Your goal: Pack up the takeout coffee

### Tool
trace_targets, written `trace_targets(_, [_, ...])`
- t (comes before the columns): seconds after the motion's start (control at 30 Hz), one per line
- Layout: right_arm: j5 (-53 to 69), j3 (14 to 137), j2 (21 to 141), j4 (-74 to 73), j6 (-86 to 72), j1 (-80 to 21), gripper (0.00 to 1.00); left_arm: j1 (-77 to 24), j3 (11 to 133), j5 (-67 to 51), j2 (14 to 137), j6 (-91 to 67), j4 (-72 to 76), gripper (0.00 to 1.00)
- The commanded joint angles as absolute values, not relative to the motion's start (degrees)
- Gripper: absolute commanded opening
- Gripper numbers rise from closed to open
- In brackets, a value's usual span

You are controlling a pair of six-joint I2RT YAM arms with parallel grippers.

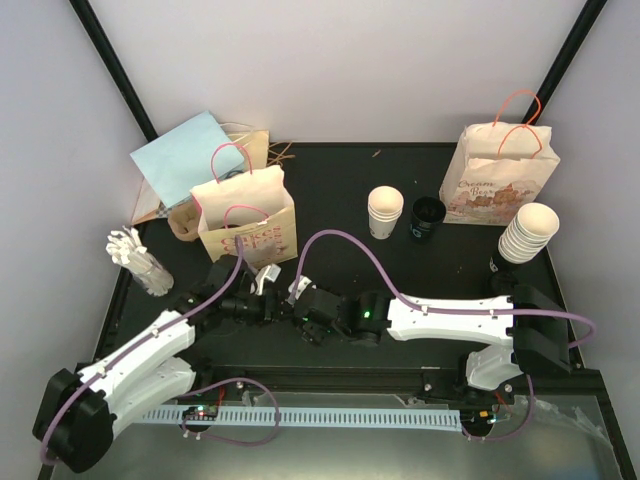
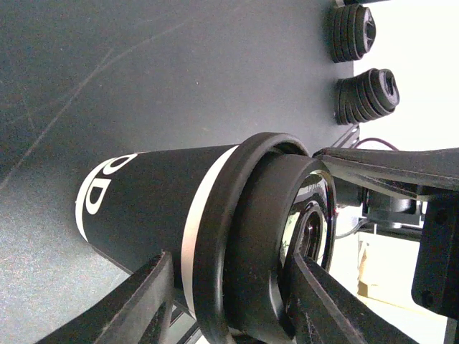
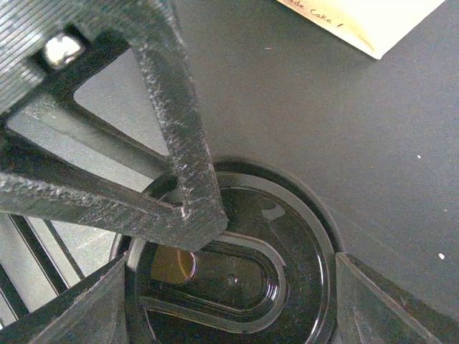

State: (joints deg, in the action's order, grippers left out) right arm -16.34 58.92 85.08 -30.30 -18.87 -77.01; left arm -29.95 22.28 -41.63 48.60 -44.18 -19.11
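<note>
- The left hand (image 2: 231,259) has its two fingers apart, one in front of the wall of the cup (image 2: 136,208) and one in front of the lid (image 2: 219,236). I cannot tell if they press on it.
- The right hand (image 3: 231,261) grips the lid from above, and its fingers touch the rim on two opposite sides.
- The cup is black with white letters, and the black lid sits on its mouth.
- It is between both hands, at the near middle of the counter (image 1: 340,170).
- Just behind the hands stands a bag (image 1: 245,215) with pink handles.
- Farther right are white cups (image 1: 385,210), an open black cup (image 1: 428,220), a second bag (image 1: 500,175) and a tall cup stack (image 1: 528,235).
</note>
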Motion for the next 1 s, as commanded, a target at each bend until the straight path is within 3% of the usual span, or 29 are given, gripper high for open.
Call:
trace_targets(0.0, [-11.9,55.8,88.1,-40.7,-18.5,-76.8,0.75,-29.7,23.3,-37.6,50.8,-39.8,-23.2,0.45])
trace_targets(0.2, [-15.9,60.4,88.3,-42.2,-20.3,-76.7,0.84,-29.9,23.9,-35.5,51.5,-38.4,-25.2,0.41])
trace_targets(0.57, [-17.1,63.8,82.0,-42.8,-22.8,-76.6,0.92,-30.3,26.2,-34.3,51.4,-37.5,-27.7,0.42])
trace_targets(0.67, [-15.5,63.2,80.4,-42.8,-22.9,-76.2,0.93,-30.3,27.9,-34.2,51.2,-37.0,-29.1,0.48])
trace_targets(0.9, [-12.5,61.0,77.2,-41.6,-23.9,-74.7,0.93,-30.3,34.6,-31.5,49.8,-34.0,-36.7,0.73])
trace_targets(0.97, [-11.4,60.4,75.9,-41.2,-24.3,-73.7,0.93,-30.3,36.9,-30.2,49.2,-31.8,-39.8,0.86])
